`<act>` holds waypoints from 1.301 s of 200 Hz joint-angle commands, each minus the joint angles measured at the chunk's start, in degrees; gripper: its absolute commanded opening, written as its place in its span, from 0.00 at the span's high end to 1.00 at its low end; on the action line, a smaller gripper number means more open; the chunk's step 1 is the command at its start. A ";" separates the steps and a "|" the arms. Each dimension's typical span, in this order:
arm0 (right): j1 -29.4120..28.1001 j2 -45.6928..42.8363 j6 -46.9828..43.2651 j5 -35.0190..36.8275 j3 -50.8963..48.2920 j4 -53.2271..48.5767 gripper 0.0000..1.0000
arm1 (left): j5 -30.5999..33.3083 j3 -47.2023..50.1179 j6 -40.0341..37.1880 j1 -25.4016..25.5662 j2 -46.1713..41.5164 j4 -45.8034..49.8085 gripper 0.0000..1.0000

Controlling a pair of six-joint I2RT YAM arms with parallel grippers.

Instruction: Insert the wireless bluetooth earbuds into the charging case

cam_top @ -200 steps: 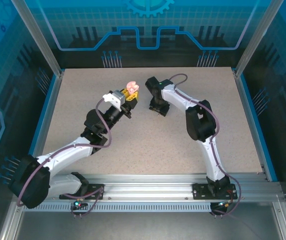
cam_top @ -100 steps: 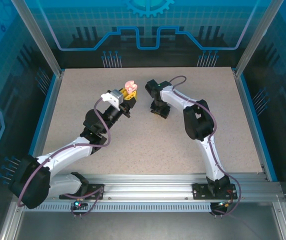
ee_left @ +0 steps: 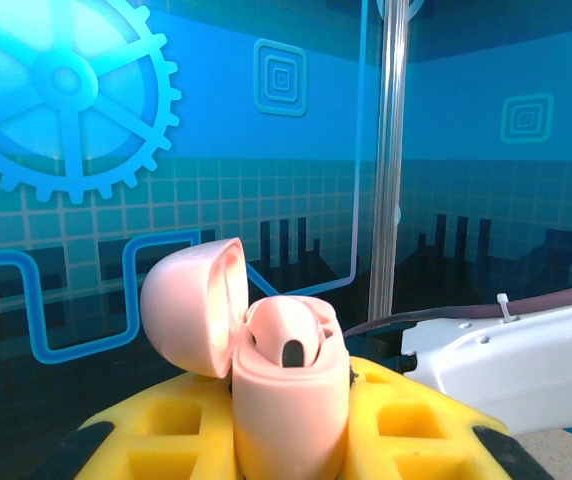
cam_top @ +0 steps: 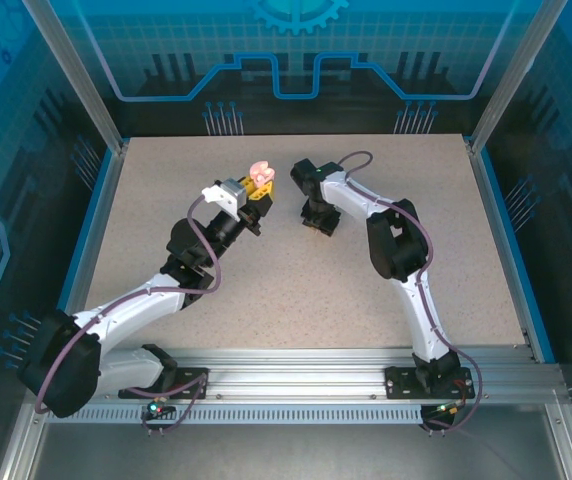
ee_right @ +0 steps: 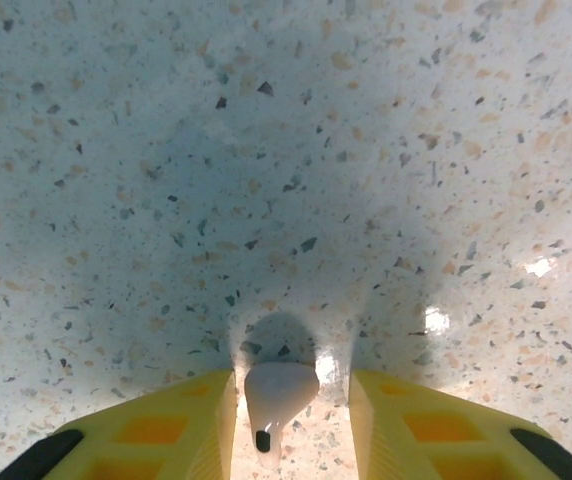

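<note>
My left gripper point(cam_top: 258, 192) is raised above the table, shut on a pale pink charging case point(cam_top: 260, 174). In the left wrist view the case point(ee_left: 291, 405) stands upright between the yellow fingers point(ee_left: 156, 440). Its lid point(ee_left: 191, 305) is swung open to the left, and one pink earbud point(ee_left: 288, 335) sits in it. My right gripper point(cam_top: 316, 222) points down at the table. A second pale pink earbud point(ee_right: 278, 392) lies on the table between that gripper's point(ee_right: 292, 402) yellow fingers point(ee_right: 166, 430). It is close against the left finger, with a gap to the right one.
The speckled table point(cam_top: 266, 290) has a blue rim and glass walls with aluminium posts point(ee_left: 391, 150) around it. The right arm's white link point(ee_left: 506, 365) passes close to the right of the held case. Open tabletop lies in front of both arms.
The right gripper's jaws have narrowed around the earbud on the table. The left gripper has shifted slightly with the case still in it.
</note>
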State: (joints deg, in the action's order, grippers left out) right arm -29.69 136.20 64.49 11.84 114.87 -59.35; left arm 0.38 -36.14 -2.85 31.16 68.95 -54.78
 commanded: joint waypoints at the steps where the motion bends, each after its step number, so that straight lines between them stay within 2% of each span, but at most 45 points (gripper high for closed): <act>1: 1.32 1.54 -0.59 2.55 0.91 -1.12 0.65 | -0.91 -0.72 1.42 -0.63 0.35 -2.87 1.00; 72: 1.83 1.28 -1.48 0.98 -0.19 0.56 0.67 | -1.44 -1.33 2.06 -0.62 1.10 -2.57 1.00; 156: 0.46 0.70 0.10 -1.62 -0.08 1.96 0.63 | -1.53 -1.60 2.41 -0.63 1.64 -2.80 1.00; 260: -0.65 1.45 0.73 -2.45 1.36 1.55 0.70 | -1.53 -1.80 2.28 -0.58 1.89 -2.88 1.00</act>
State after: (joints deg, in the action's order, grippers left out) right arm -29.21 136.20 64.10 11.33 114.80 -57.93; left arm -0.05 -36.16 -1.39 31.05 70.30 -54.81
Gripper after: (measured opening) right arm 0.305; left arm 0.218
